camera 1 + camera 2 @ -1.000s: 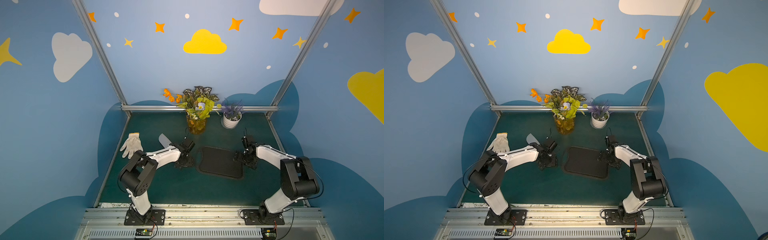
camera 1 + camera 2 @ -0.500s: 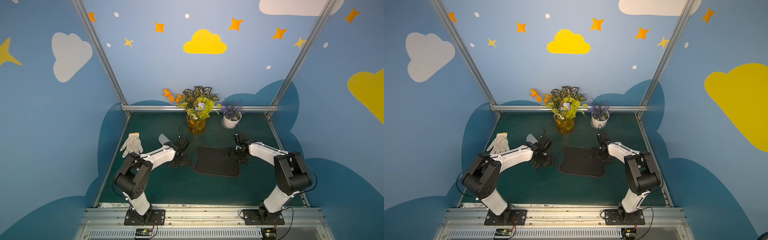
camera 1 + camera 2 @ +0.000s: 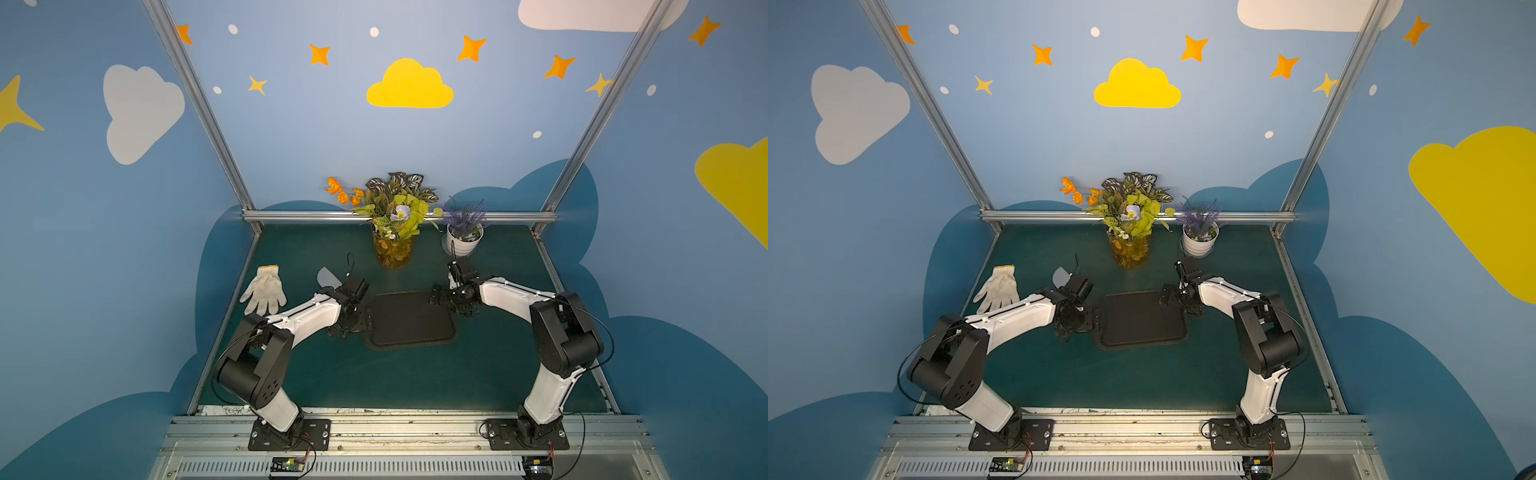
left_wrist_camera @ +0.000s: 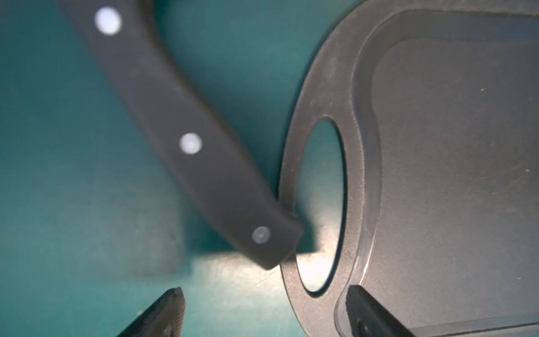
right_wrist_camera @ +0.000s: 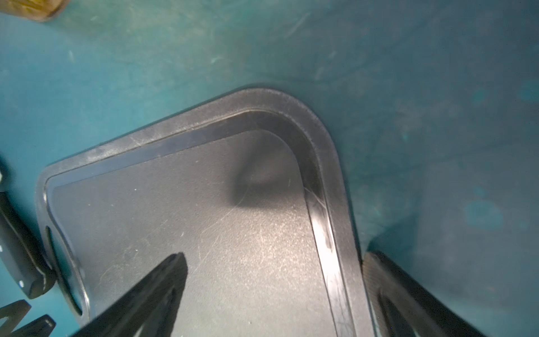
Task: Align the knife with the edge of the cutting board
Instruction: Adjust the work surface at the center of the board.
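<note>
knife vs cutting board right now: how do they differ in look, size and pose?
1. Look: the knife shows a black handle with pale rivets. The cutting board is all black, with a grooved rim and a slot.
2. Size: the knife handle is narrow, the board far broader.
3. Pose: the knife lies slanted to the board's slot end, with only its butt at the rim, so it is not aligned.
Shared: both sit on the green mat, ungripped.

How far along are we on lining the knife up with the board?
Done: the knife has its butt at the slot end of the board, seemingly touching the rim. In hand: nothing is gripped. The left gripper is open above that butt, and the right gripper is open astride the board's edge near a corner. Left: the handle slants away from the board, so the knife must be swung parallel to an edge.
</note>
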`<action>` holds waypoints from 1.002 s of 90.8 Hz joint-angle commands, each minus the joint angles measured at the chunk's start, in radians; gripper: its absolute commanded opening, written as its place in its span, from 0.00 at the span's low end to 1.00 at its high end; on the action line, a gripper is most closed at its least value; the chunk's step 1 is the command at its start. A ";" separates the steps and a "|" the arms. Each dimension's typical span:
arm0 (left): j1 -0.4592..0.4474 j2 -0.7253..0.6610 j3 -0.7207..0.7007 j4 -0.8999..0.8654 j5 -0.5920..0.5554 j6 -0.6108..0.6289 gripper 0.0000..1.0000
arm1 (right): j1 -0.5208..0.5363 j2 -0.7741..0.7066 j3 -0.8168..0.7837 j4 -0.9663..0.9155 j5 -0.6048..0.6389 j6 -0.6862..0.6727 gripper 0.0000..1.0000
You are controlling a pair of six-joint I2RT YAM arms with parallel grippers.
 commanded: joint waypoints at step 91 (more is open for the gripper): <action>0.050 -0.157 -0.070 -0.038 0.055 -0.023 1.00 | 0.130 -0.154 -0.280 0.036 -0.020 0.063 0.92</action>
